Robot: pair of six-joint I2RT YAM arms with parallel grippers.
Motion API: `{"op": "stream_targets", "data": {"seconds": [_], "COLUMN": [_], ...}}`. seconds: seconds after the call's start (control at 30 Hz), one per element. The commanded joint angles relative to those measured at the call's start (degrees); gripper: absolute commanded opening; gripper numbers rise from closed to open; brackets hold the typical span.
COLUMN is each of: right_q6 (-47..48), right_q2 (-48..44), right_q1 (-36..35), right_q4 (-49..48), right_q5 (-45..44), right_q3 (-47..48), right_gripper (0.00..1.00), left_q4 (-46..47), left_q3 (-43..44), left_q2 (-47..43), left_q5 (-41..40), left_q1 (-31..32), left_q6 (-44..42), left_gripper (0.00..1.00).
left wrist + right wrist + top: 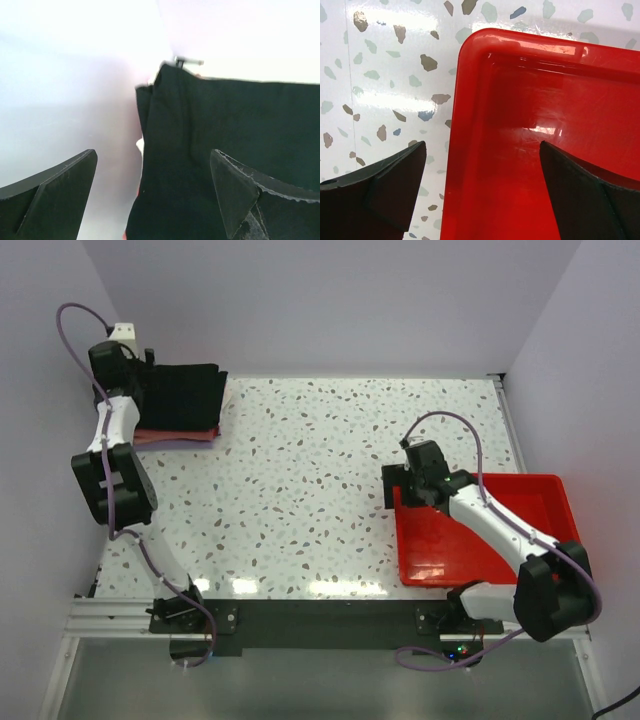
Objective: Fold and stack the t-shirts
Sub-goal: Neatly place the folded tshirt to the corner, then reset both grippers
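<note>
A folded black t-shirt (185,395) lies on top of a stack at the table's far left corner. A salmon-red t-shirt (175,434) shows beneath its near edge, and a pale strip peeks out at the right side. My left gripper (145,370) hovers at the stack's left end, open. In the left wrist view the black t-shirt (225,120) fills the space ahead, and the left gripper (155,165) holds nothing between its wide-apart fingers (60,190). My right gripper (400,495) is open and empty over the left rim of the red tray (440,550).
The red tray (530,125) sits at the near right of the speckled table (320,460), with nothing visible inside it; the right gripper (482,160) straddles its rim. White walls close in the back and both sides. The left gripper's white camera mount shows in the far left corner.
</note>
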State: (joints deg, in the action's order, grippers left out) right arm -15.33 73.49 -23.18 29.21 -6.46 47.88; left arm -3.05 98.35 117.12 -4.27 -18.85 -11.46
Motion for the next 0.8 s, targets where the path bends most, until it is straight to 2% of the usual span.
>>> {"op": "stream_targets", "data": {"seconds": [0.0,0.17,0.37,0.47,0.53,0.57,0.67,0.7,0.77], "right_q6": [0.74,0.74,-0.22,-0.31,-0.31,-0.31,-0.40,-0.66,-0.66], "right_q2": [-3.18,-5.99,-9.15,-10.12,-11.00,-11.35,-12.93,-13.46,-13.99], "right_q1": [-0.02,0.06,0.06,0.06,0.06,0.06,-0.02,0.06,0.06], "right_q4": [-0.03,-0.56,-2.49,-2.41,-2.06,-1.97,-2.32,-2.40,-2.40], "right_q5": [0.57,3.02,5.93,6.37,8.39,8.74,9.62,9.71,10.32], "right_q3": [2.40,2.13,0.46,0.64,0.64,0.73,0.29,0.37,0.29], "right_gripper": [0.99,0.99,0.99,0.99,0.99,0.99,0.99,0.99,0.99], "left_q4": [1.31,1.20,-5.55,-8.37,-6.28,-5.66,-6.87,-9.06,-12.58], "left_q3": [2.29,-0.61,-1.31,-3.59,-9.55,-11.58,-18.26,-20.80,-23.36], "left_q2": [-8.65,-16.65,-22.37,-24.74,-28.50,-30.01,-36.24,-37.65,-41.78], "left_q5": [1.72,0.76,-1.16,2.67,8.37,8.23,0.43,-1.25,-6.52], "left_q1": [0.13,2.06,8.82,11.38,12.34,13.04,18.40,22.33,25.52], "left_q6": [5.83,8.38,20.32,29.54,35.53,36.76,38.62,38.45,38.71], "left_gripper": [1.00,1.00,1.00,1.00,1.00,1.00,1.00,1.00,1.00]}}
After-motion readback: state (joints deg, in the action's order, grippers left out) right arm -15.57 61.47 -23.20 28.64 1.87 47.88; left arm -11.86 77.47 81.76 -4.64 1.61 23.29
